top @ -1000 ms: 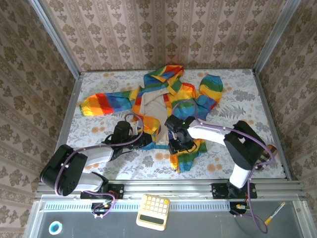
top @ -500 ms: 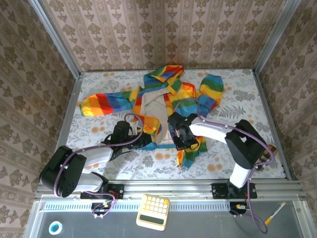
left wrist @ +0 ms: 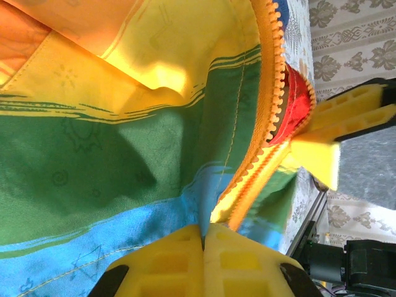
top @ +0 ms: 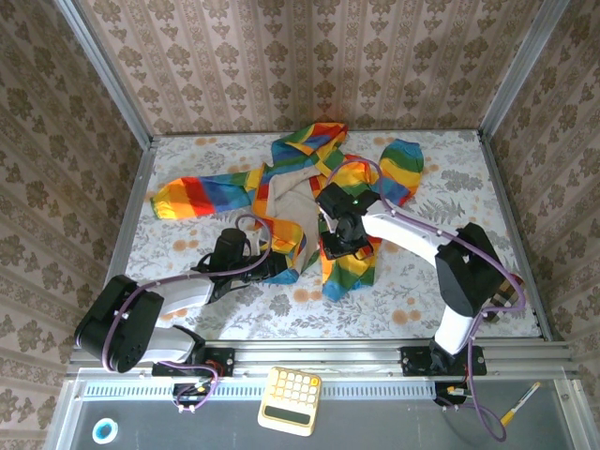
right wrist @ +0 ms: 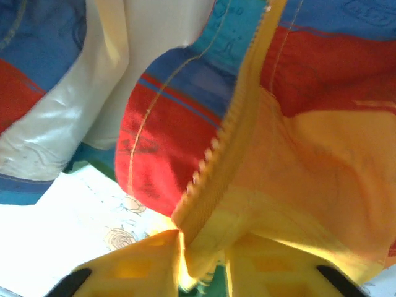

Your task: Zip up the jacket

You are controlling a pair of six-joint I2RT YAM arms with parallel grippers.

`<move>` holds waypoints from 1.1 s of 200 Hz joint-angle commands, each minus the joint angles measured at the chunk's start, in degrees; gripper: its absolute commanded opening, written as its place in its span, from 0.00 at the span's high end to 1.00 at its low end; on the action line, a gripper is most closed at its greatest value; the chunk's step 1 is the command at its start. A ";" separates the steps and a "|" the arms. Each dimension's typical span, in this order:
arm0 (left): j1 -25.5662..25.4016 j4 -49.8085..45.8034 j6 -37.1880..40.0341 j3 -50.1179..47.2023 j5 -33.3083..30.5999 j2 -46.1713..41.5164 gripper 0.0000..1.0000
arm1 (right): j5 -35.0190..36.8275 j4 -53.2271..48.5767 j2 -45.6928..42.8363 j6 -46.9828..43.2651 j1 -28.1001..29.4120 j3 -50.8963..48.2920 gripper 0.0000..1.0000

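The step in hand looks like the pull itself: hem anchored, zipper gripped, most of the front not yet closed.

The left gripper (left wrist: 203, 240) sits at the foot of the zipper (left wrist: 272, 68). Its yellow fingers are pressed together on the blue hem stripe just left of the teeth.

The jacket (top: 300, 187) lies on the patterned table (top: 187, 244). One sleeve (top: 202, 194) is flung out left of the zipper, the other sleeve (top: 398, 169) right of it, and the hood (top: 309, 141) is beyond its top end. The fabric is thin and creases softly, in red, orange, yellow, green and blue bands. Smooth beige lining (top: 286, 197) shows where the front gapes left of the zipper. In the left wrist view, two rows of coarse orange teeth run into a V close to the pinched hem, so the bottom seems joined.

The right gripper (right wrist: 204, 247) is a little up the zipper from the hem. Its fingers are closed nearly together, with the orange tape and a fold of cloth wedged between them. I cannot tell whether the slider is in that grip.

The next move probably calls for a straight draw along the teeth toward the hood. The left pinch would have to hold the hem back so the limp cloth stays taut and does not bunch. A fold of lining caught in the teeth would likely jam it.
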 commanded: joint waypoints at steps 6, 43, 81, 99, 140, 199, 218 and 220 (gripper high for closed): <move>0.57 -3.36 2.45 0.89 0.10 -2.43 1.00 | -3.09 -1.58 1.62 -0.12 0.70 -0.57 0.56; 0.57 -6.02 3.57 0.97 -0.64 -3.99 1.00 | -0.95 -0.35 -2.64 3.56 3.12 -4.66 0.52; 0.65 -5.92 3.93 1.11 -0.50 -2.92 1.00 | 1.64 0.85 -7.74 8.70 6.30 -9.32 0.46; 0.65 -5.89 4.07 1.24 -0.40 -2.43 1.00 | 2.61 1.44 -9.90 10.61 7.32 -11.38 0.45; 0.65 -6.64 4.61 1.59 -0.05 -2.20 1.00 | 4.06 -1.22 -11.92 14.30 9.82 -16.03 0.44; 0.57 -7.31 5.11 2.47 0.30 -1.55 1.00 | 1.71 3.48 -6.00 16.14 10.91 -20.14 0.44; 0.48 -7.43 5.02 2.32 0.30 -1.76 1.00 | 0.56 4.53 -3.90 15.83 11.35 -20.51 0.55; 0.48 -7.43 4.99 2.30 0.26 -1.79 1.00 | 0.55 4.60 -3.84 15.78 11.41 -20.53 0.57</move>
